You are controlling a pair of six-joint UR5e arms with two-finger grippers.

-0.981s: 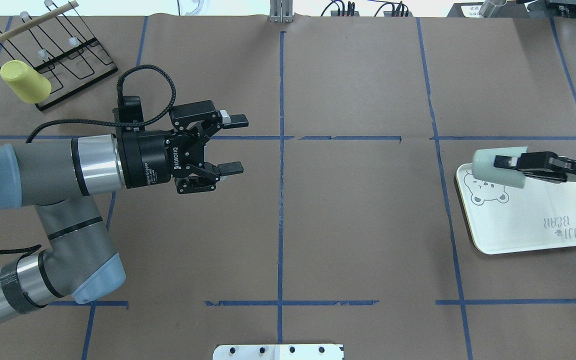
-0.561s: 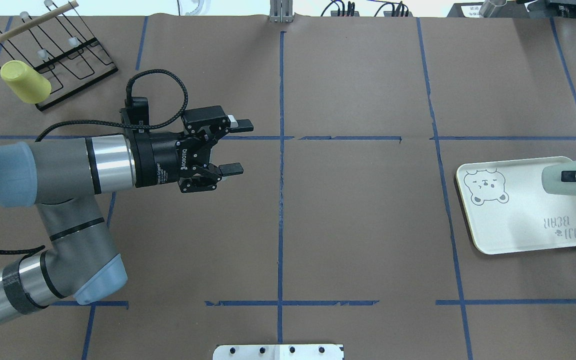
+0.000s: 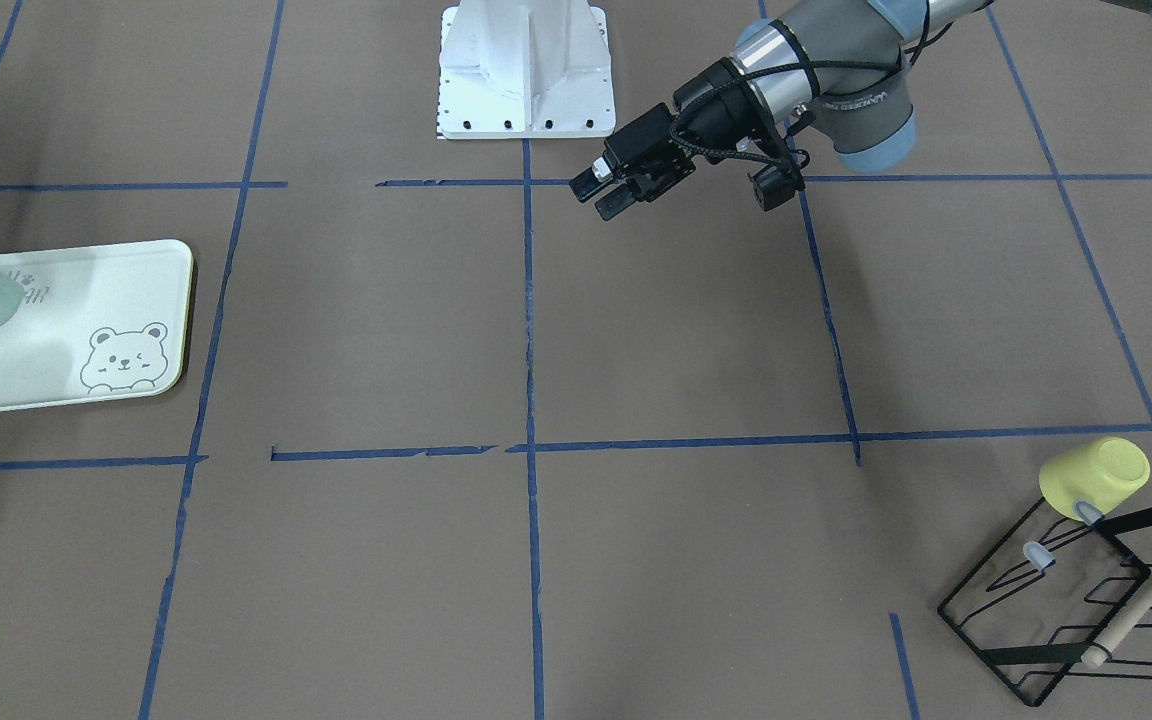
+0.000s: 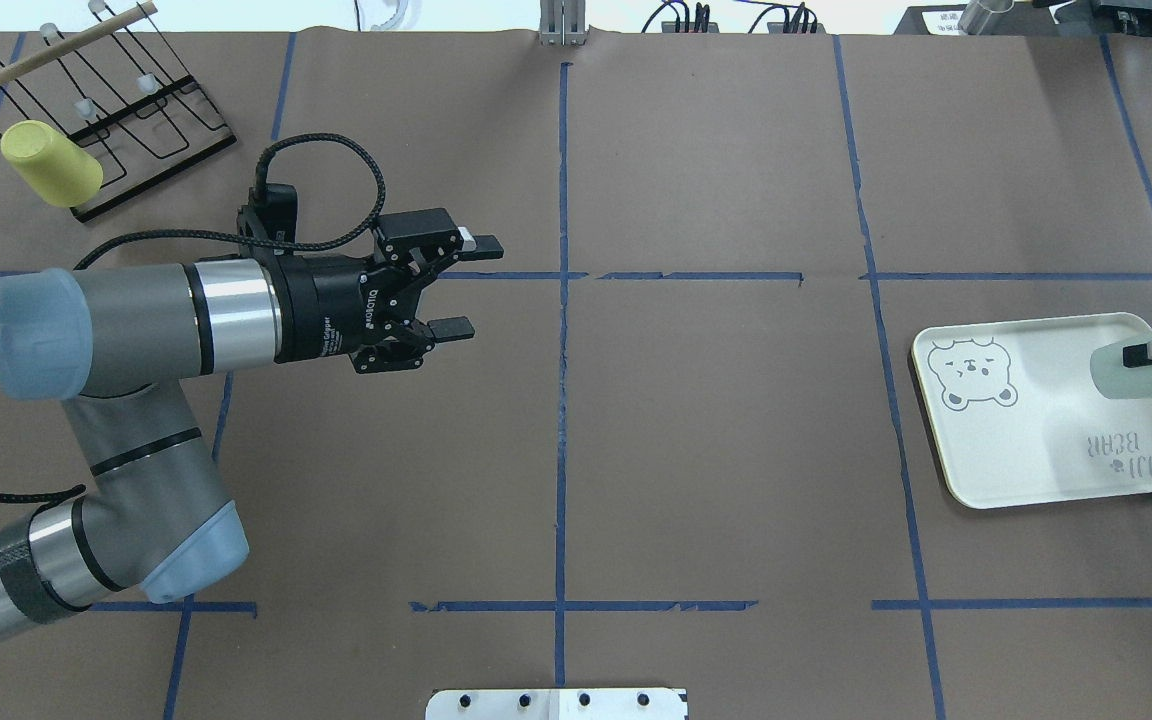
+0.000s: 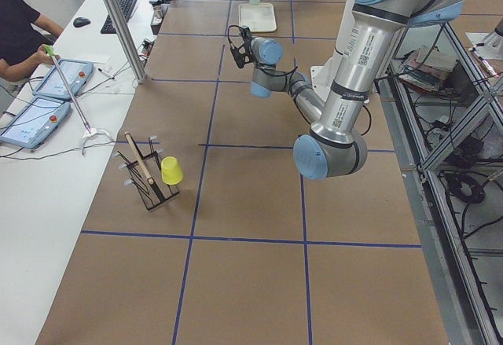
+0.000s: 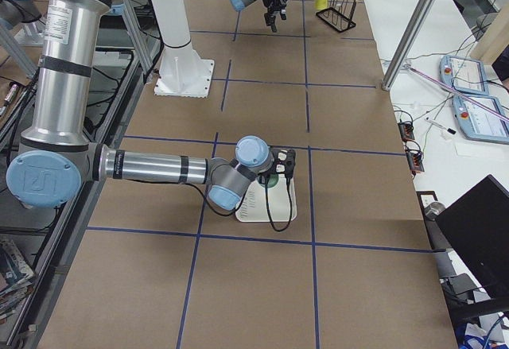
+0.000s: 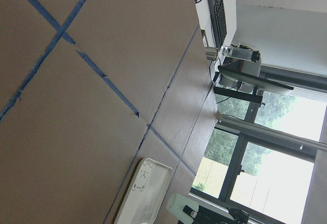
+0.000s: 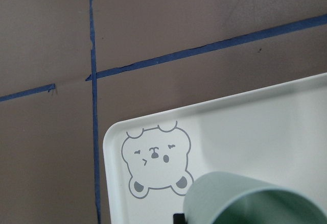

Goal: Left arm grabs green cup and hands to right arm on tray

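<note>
Right gripper (image 4: 1144, 354) is clamping the green cup (image 4: 1128, 380), tray (image 4: 1016, 450) just below it; left gripper (image 4: 471, 285) is hanging open, empty

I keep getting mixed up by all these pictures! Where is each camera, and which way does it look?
Front-facing: across the table, facing the robot's base; left arm top right.
Overhead: behind the robot, looking down; open left gripper, right gripper holding the green cup.
Exterior left: table's end; left arm near.
Exterior right: opposite end; right arm near.
Left wrist: looks along the table towards the tray; no gripper of its own shows.
Right wrist: looks down onto cup and tray.
Shared: front-facing and overhead both show the tray, on opposite sides.
</note>
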